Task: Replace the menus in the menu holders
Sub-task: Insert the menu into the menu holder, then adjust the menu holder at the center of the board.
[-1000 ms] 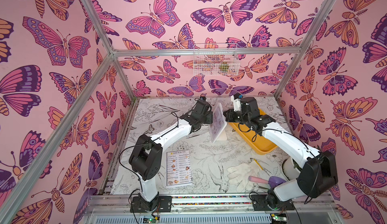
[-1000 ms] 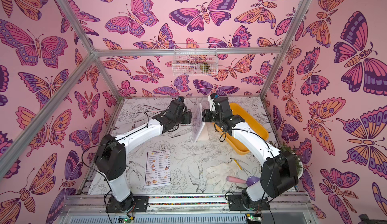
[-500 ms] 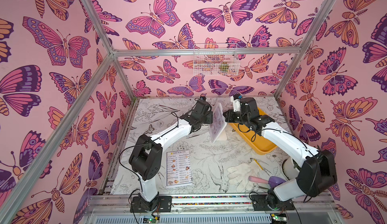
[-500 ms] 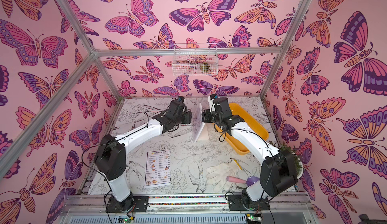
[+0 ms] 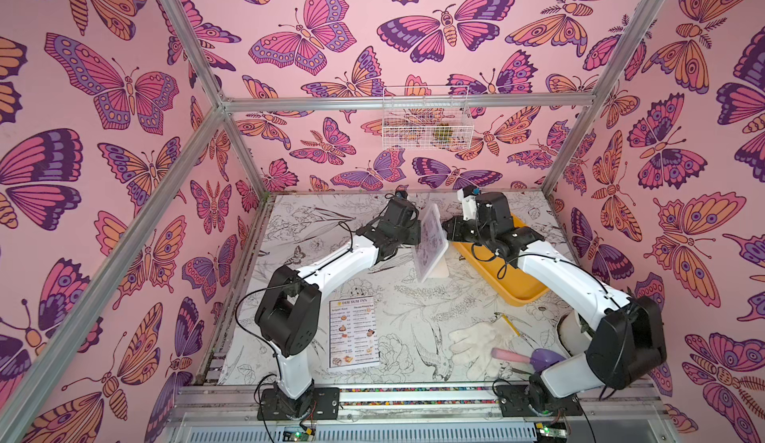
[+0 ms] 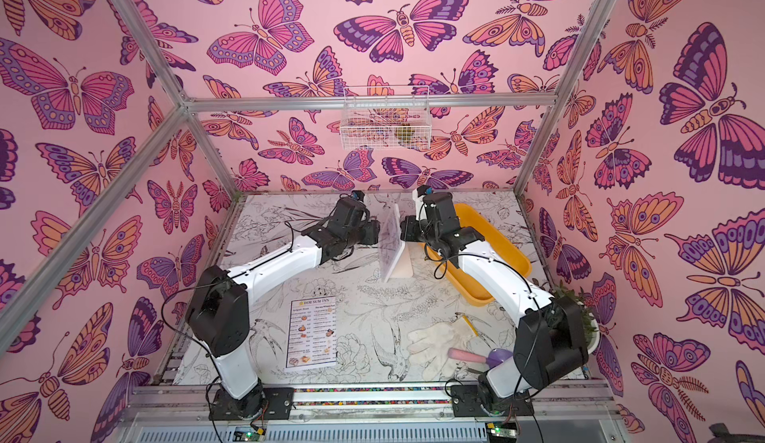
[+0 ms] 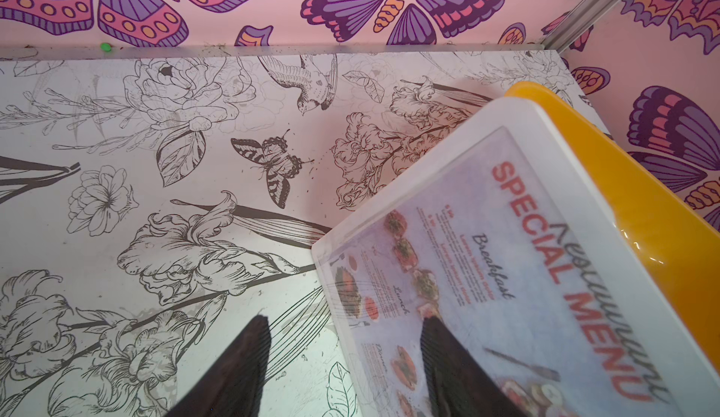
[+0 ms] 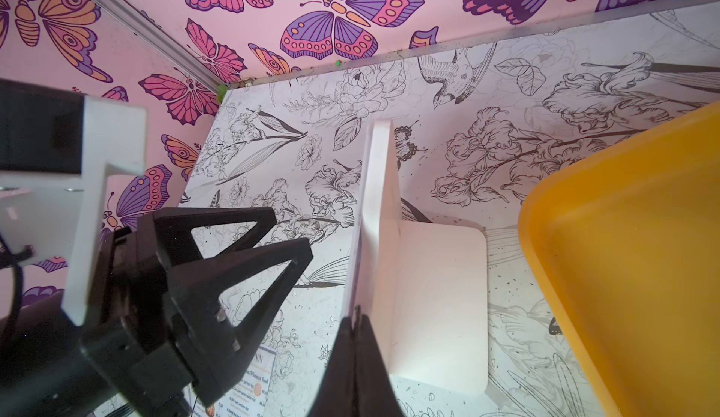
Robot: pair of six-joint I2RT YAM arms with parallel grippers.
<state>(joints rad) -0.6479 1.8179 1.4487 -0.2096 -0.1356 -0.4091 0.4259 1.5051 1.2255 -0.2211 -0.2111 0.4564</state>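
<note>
Nothing has shifted: the menu holder (image 5: 432,240), SPECIAL MENU (image 7: 506,278) inside, stands near the table's (image 5: 405,316) far edge. Left gripper (image 7: 343,319), fingers apart, seems to brace its face; right gripper (image 8: 355,317), fingers together, meets its edge (perhaps pinching the sheet).

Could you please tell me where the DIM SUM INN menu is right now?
In both top views the menu lies flat on the table near the front edge, beside the left arm, in front of the holder.
</note>
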